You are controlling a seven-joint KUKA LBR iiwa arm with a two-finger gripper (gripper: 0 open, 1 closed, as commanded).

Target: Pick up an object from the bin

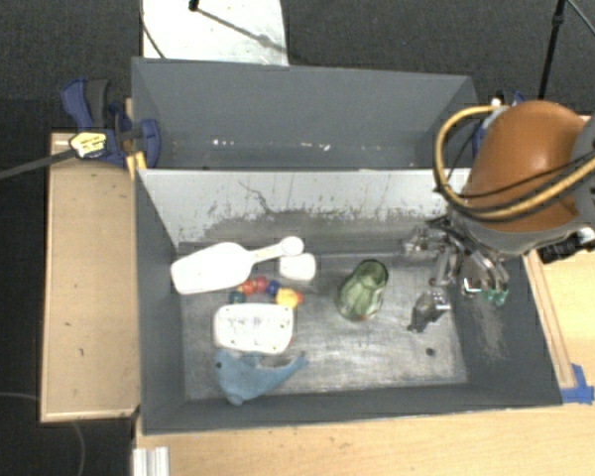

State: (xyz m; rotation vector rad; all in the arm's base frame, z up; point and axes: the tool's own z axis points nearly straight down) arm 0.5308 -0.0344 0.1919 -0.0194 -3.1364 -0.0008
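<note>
The gripper (431, 310) hangs low at the right of the bin (377, 357), near a green see-through cup (362, 290) lying on its side; whether it is open or closed cannot be told.

Robot lab: bin-picking test rig.
Grey metal bin (307, 117) with scuffed walls, dark carpet (40, 28) around it. Arm (526, 157) with orange cover reaches in from the right, thick cables (443, 162) looped at its wrist. Bin holds mismatched test odds: white brush (213, 266), green glass (362, 288), blue cloth (248, 375). Nothing domestic; bare bench set-up, overhead view.
</note>
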